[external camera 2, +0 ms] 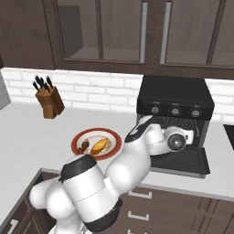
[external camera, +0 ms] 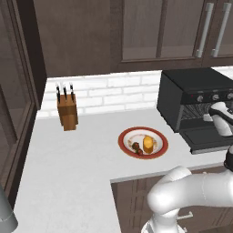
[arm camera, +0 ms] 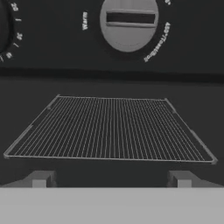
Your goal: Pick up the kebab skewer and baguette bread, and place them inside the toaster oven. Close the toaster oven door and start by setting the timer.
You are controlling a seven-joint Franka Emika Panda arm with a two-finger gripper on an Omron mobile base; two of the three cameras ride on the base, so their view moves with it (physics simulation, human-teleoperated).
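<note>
The kebab skewer (external camera: 136, 147) and the baguette bread (external camera: 148, 143) lay side by side on a red-rimmed plate (external camera: 127, 133) on the pale counter (external camera: 73, 159), the bread on the side nearer the toaster oven (external camera: 182, 86). The oven stood against the white brick wall (external camera: 109, 93), its door (external camera 2: 185, 161) dropped flat onto the counter. In the hand view the gripper (arm camera: 111, 178) faced straight into the cavity, its fingers (arm camera: 40, 178) spread wide with nothing between them, the wire rack (arm camera: 111, 129) bare ahead and a round knob (arm camera: 129, 22) above it. A wooden knife block (external camera: 67, 111) stood well apart, near the wall.
</note>
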